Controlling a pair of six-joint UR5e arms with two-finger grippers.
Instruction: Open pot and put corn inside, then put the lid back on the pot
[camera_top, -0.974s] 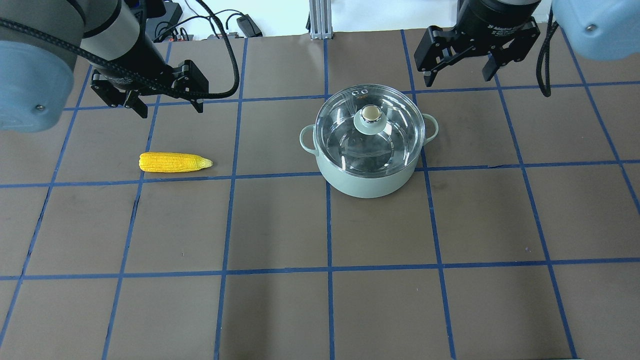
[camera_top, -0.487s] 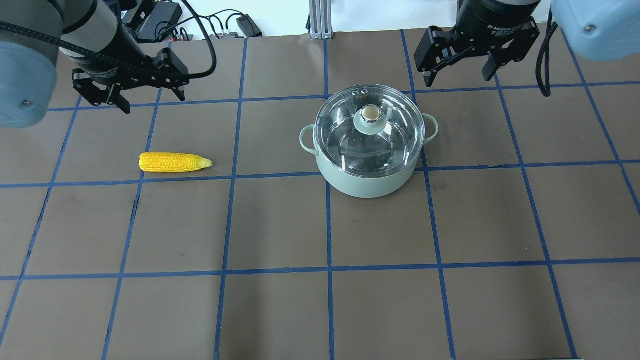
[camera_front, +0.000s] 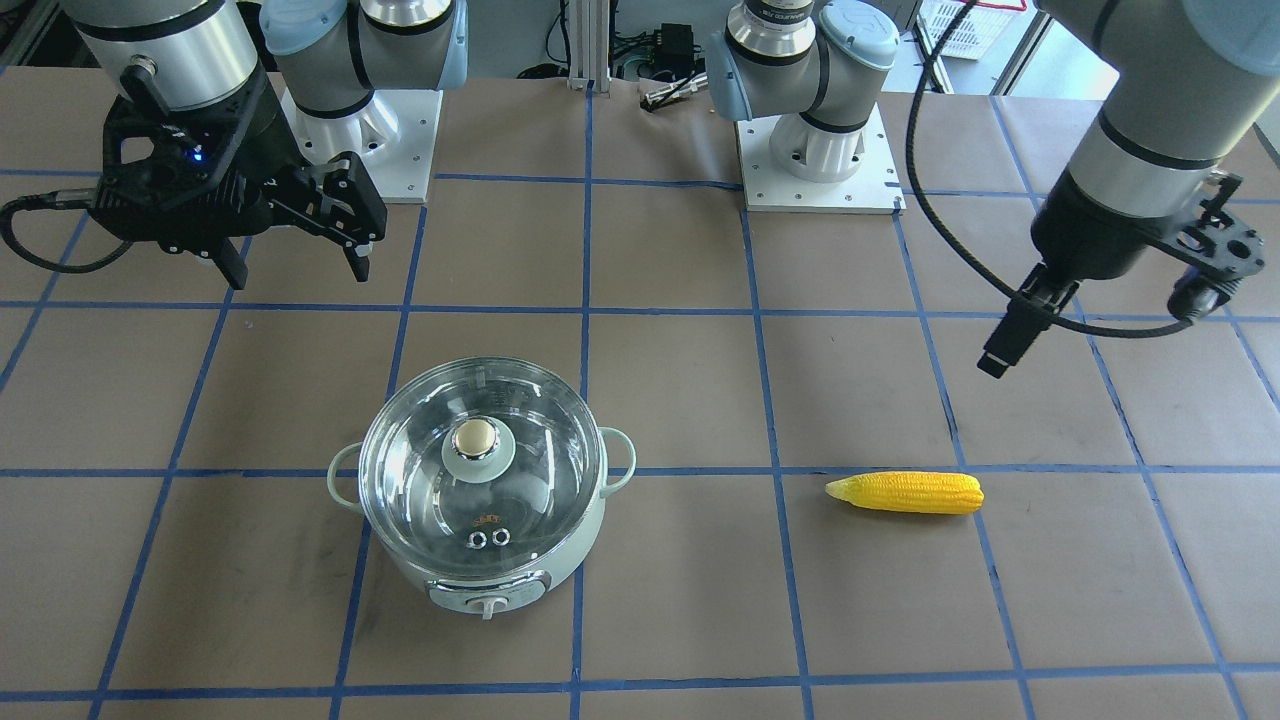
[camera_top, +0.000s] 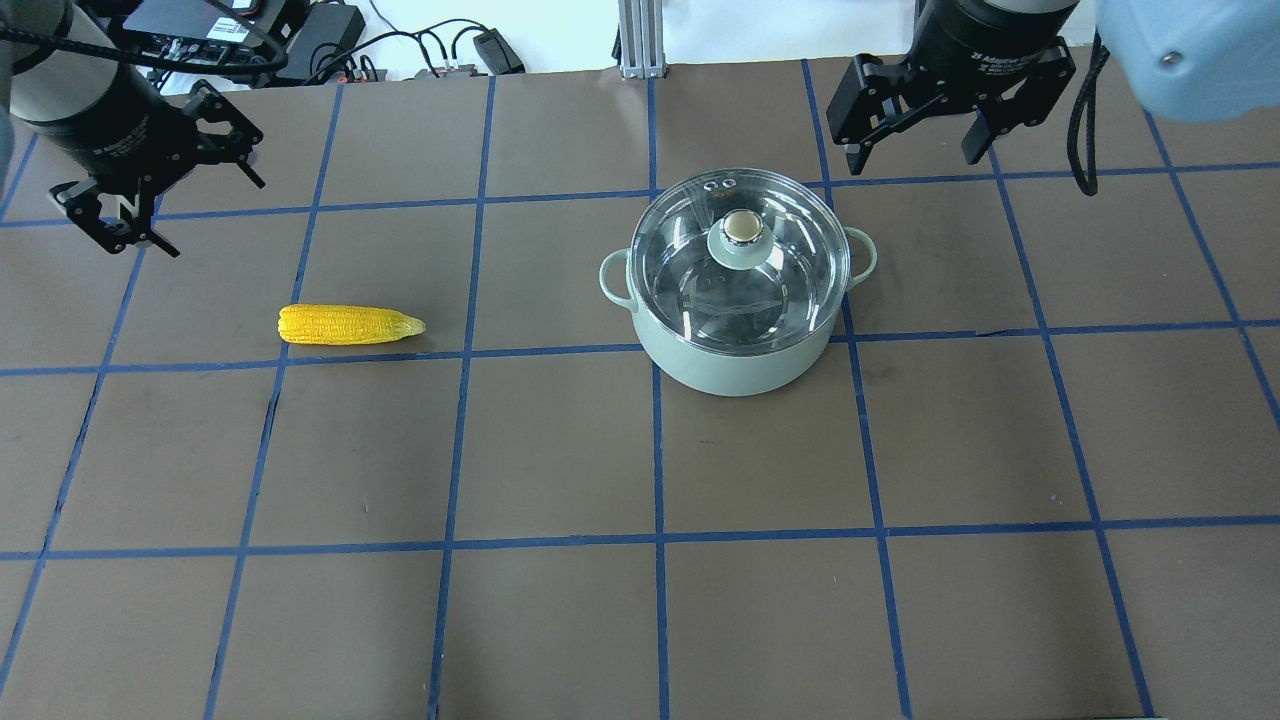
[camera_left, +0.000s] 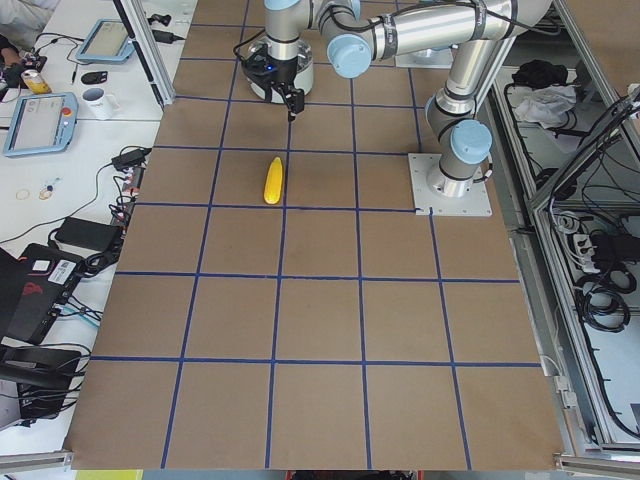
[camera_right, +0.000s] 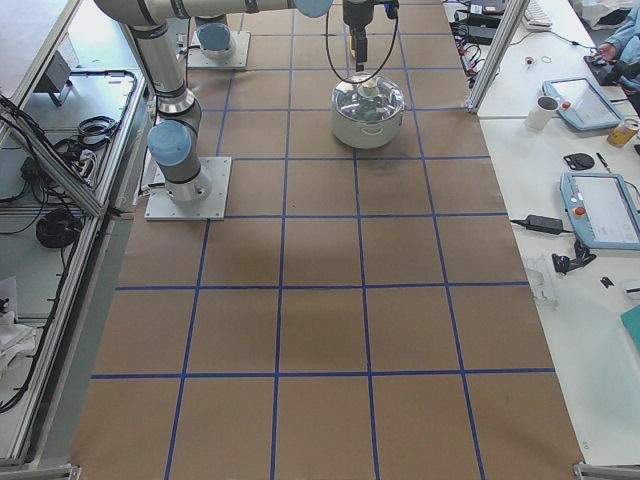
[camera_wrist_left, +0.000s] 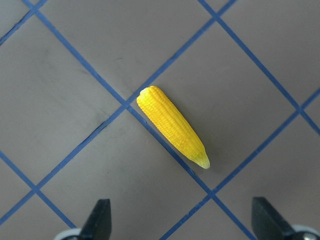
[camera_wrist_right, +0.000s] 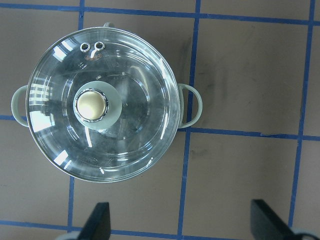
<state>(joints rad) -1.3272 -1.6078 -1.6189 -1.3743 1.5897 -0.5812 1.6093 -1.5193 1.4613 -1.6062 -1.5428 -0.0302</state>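
Note:
The pale mint-green pot (camera_top: 735, 360) stands right of centre with the clear glass lid (camera_top: 770, 290) seated on it, brass knob up. Both show in the front view: the pot (camera_front: 500, 585) and the lid (camera_front: 540, 460). The right wrist view looks straight down on the lid (camera_wrist_right: 140, 130). The yellow corn (camera_top: 345, 325) lies flat on the table at the left, tip towards the pot, and shows in the left wrist view (camera_wrist_left: 172, 125). My left gripper (camera_top: 218, 219) is open and empty, raised behind and left of the corn. My right gripper (camera_top: 912, 160) is open and empty, raised behind the pot.
The table is brown with a blue tape grid. The two arm bases (camera_front: 345, 150) stand at the robot's side. Cables and power bricks (camera_top: 330, 30) and an aluminium post (camera_top: 640, 40) sit at the far edge. Side benches hold tablets (camera_left: 40, 120).
My left gripper has swung leftward and turned, moving away from above the corn. The right gripper, pot, lid and corn have stayed put.

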